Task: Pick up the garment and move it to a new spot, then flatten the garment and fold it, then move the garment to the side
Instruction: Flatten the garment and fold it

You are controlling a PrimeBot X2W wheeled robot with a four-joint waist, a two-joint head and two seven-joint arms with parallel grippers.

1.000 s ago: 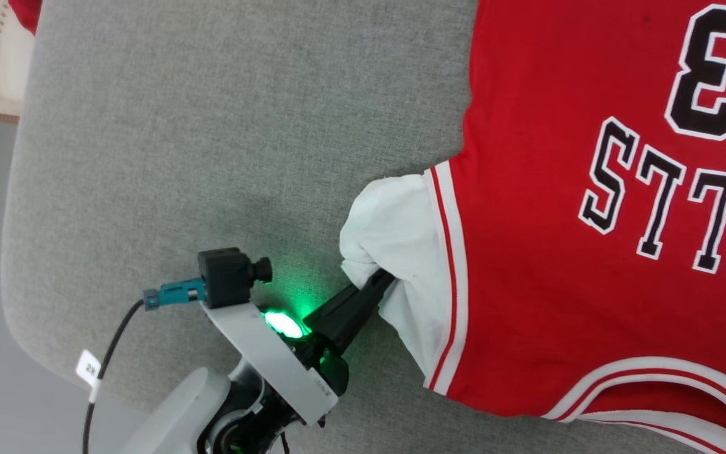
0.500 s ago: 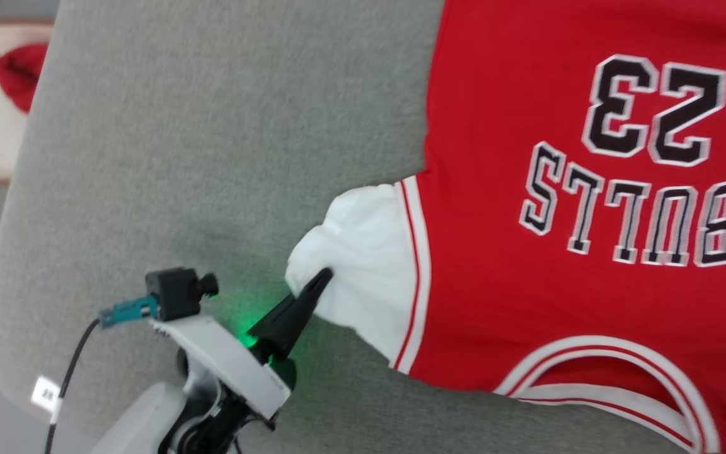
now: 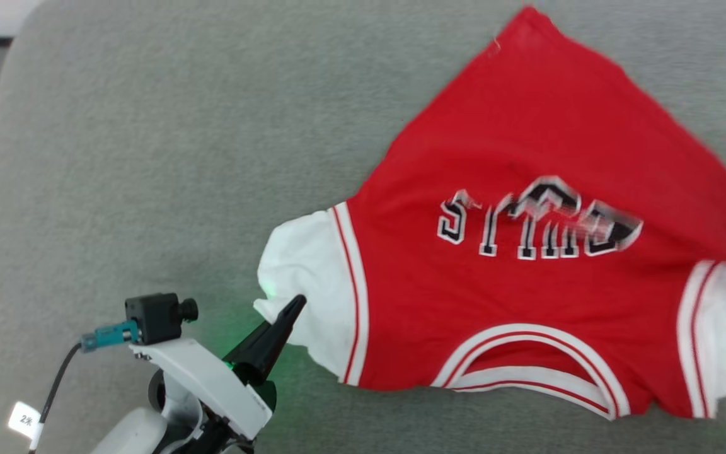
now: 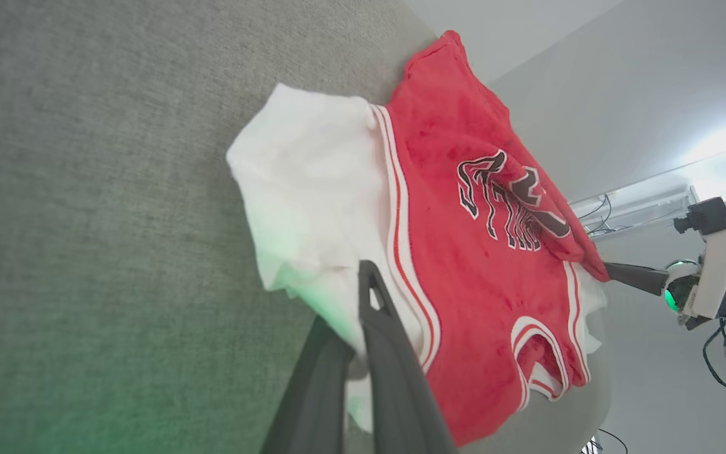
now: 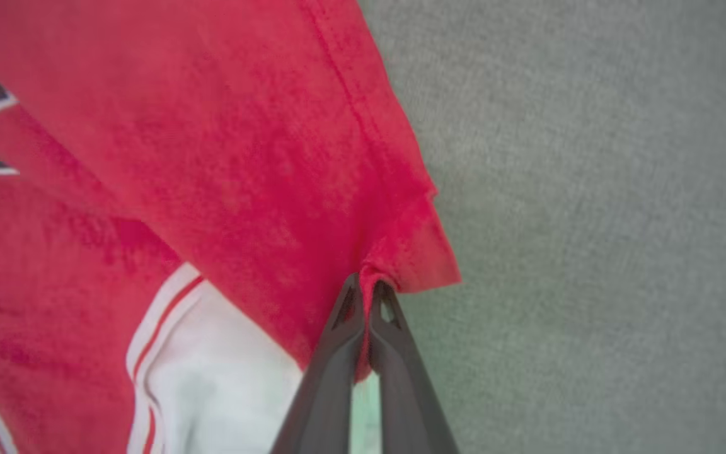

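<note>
Our left gripper (image 3: 295,304) pinched the garment's (image 3: 495,151) white sleeve in the head view. The right wrist view added our right gripper (image 5: 367,291) pinching the red hem.

surface (image 3: 149,157): grey woven fabric top with a rounded edge and corner, well left of the garment
on surface: the garment (image 3: 495,157), a red jersey with white short sleeves, red-and-white striped trim and black white-outlined lettering
garment lie: spread front-up, lettering upside down in head view, neckline on the near side
garment contact: left white sleeve is held up off the fabric, neckline and red body rest on it; one red hem corner points to the far side
garment right side: blurred in head view, cannot tell if it touches the surface
garment creases: lettering area rumpled
surface around garment: grey fabric left of it and beyond its far hem corner
surface light: green glow just beside the garment's left sleeve
</note>
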